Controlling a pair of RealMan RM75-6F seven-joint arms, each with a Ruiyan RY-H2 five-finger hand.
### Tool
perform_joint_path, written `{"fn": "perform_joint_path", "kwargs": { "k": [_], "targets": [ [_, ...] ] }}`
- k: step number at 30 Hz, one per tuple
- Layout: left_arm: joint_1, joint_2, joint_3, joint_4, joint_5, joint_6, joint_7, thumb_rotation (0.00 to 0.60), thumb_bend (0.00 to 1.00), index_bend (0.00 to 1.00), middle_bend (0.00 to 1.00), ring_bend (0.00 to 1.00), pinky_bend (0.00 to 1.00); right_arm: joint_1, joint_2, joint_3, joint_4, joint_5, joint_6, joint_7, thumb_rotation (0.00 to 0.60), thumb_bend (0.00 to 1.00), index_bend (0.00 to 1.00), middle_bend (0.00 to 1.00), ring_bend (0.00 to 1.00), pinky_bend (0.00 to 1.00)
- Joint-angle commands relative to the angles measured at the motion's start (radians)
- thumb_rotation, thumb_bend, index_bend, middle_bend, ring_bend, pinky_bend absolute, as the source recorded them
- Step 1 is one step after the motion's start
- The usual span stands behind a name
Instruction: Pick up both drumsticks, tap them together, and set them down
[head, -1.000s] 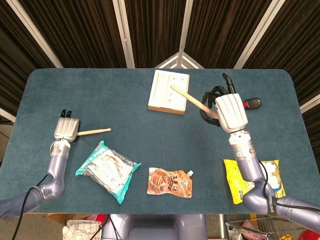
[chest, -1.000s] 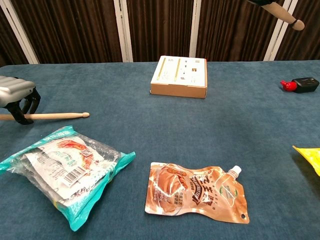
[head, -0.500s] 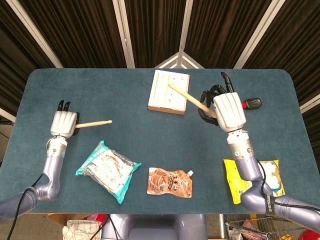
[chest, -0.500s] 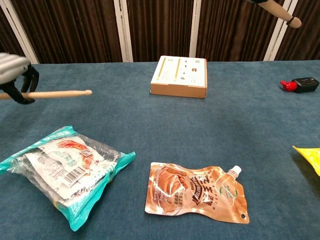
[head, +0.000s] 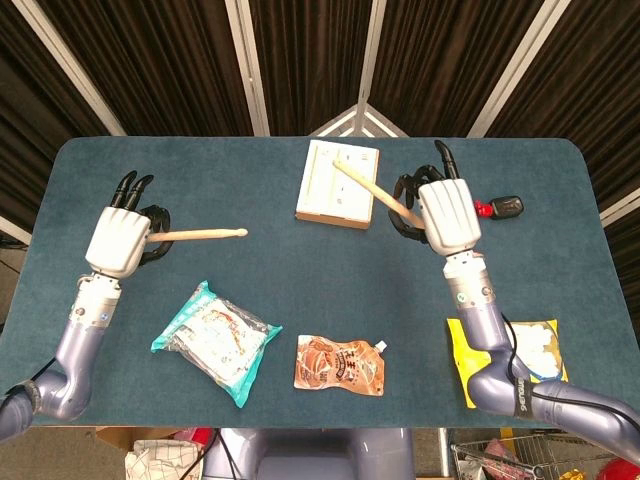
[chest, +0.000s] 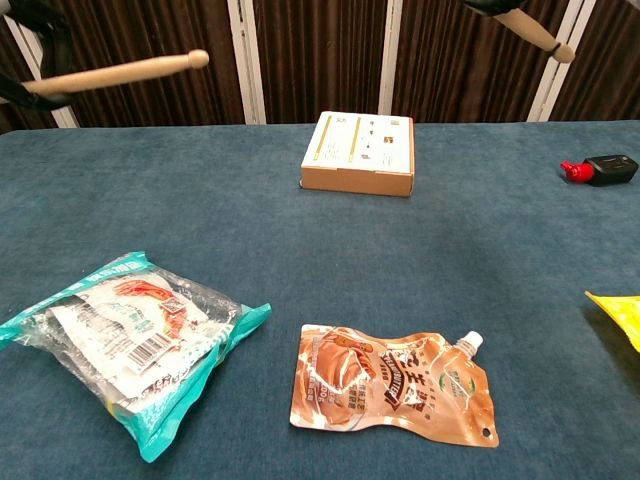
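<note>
My left hand (head: 121, 240) grips one wooden drumstick (head: 203, 235) well above the table; the stick points right, and its tip shows high in the chest view (chest: 120, 73). My right hand (head: 446, 213) holds the other drumstick (head: 375, 194), which slants up-left over the white box (head: 338, 183). In the chest view only one end of that stick shows at the top right, with a dark bit of the left hand (chest: 35, 20) at the top left. The two sticks are apart, a wide gap between their tips.
On the blue table (head: 270, 290) lie a teal-edged snack bag (head: 215, 339), a brown spout pouch (head: 341, 364), a yellow packet (head: 508, 358) at the right, and a small black-and-red item (head: 499, 207) beside my right hand.
My left hand has lifted its drumstick off the table and raised it high, moving a little rightward. My right hand with its stick has shifted slightly left.
</note>
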Motion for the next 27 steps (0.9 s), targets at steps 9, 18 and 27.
{"fn": "perform_joint_path", "kwargs": {
  "k": [9,18,27],
  "targets": [
    [0.004,-0.001,-0.015,-0.031,0.07,0.023,-0.125,0.6,0.41,0.66,0.63,0.1,0.0,0.098,-0.105,-0.04,0.252,-0.161,-0.03,0.155,0.6,0.41,0.69,0.68,0.39,0.0],
    [-0.02,-0.074,-0.073,-0.061,-0.007,-0.043,-0.273,0.6,0.41,0.66,0.63,0.1,0.0,0.127,-0.171,-0.059,0.337,-0.194,-0.023,0.197,0.6,0.41,0.69,0.68,0.39,0.0],
    [-0.063,-0.12,-0.127,-0.085,-0.091,-0.145,-0.359,0.6,0.41,0.66,0.63,0.1,0.0,0.147,-0.173,-0.038,0.279,-0.187,-0.015,0.127,0.6,0.41,0.7,0.68,0.39,0.0]
  ]
}}
